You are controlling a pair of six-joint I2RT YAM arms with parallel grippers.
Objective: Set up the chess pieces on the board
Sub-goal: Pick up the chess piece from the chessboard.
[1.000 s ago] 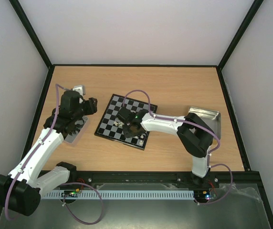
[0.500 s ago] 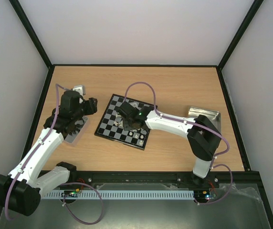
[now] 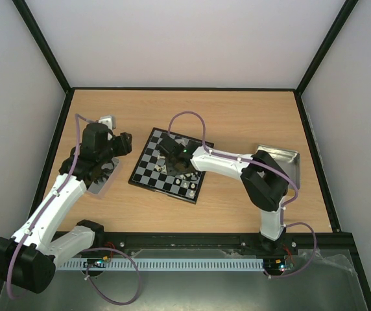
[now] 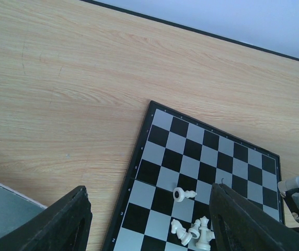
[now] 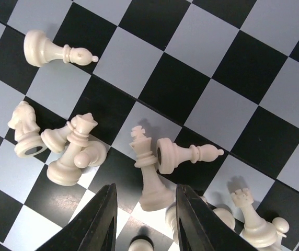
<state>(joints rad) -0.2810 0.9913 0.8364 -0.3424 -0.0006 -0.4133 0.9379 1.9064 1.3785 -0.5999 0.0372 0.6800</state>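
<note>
Lying on one board [image 5: 175,86] are two bishops [image 5: 60,52] [image 5: 188,155].

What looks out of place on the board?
On the board, white pieces lie toppled: a bishop alone on its side, a second bishop fallen beside the toppled king, a knight tipped in a heap.

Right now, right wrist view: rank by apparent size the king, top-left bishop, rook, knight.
1. king, lying on its side, looks largest
2. top-left bishop, lying flat
3. rook and knight: look alike, not ranked
</note>
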